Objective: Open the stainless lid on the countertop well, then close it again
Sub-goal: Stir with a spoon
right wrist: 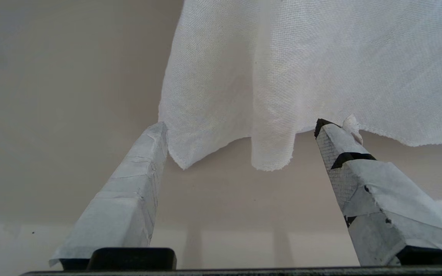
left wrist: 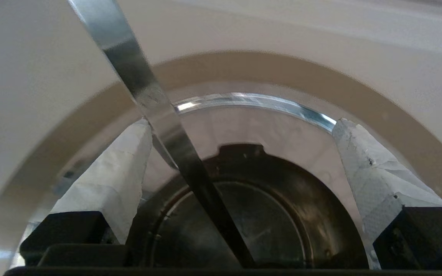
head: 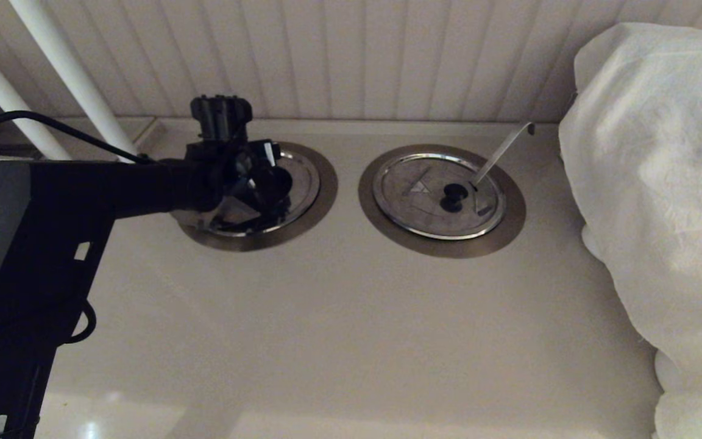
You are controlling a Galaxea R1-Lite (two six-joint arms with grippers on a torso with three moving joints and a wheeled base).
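Observation:
The countertop well (head: pixel 320 201) is the left one of two, and my left gripper (head: pixel 253 183) hangs right over it, hiding most of the stainless lid (head: pixel 303 177). In the left wrist view the gripper (left wrist: pixel 242 122) is open, its taped fingers (left wrist: pixel 121 172) spread wide. The straight flat utensil handle (left wrist: pixel 148 88) rises between them, close against one fingertip. Beyond the fingers lies the far part of the lid (left wrist: pixel 282 130), ringed by the brushed collar (left wrist: pixel 378 115). Nearer, the well's dark inside (left wrist: pixel 267 214) shows. The knob is hidden. My right gripper (right wrist: pixel 241 126) is open and holds nothing.
The twin lid (head: pixel 424 189) with its black knob (head: pixel 453 194) and slanted hook-tipped handle (head: pixel 500 152) lies shut to the right. A big white cloth (head: pixel 662 183) covers the right side, hanging before the right gripper (right wrist: pixel 320 69). White pipes (head: pixel 64 67) and a panelled wall stand behind.

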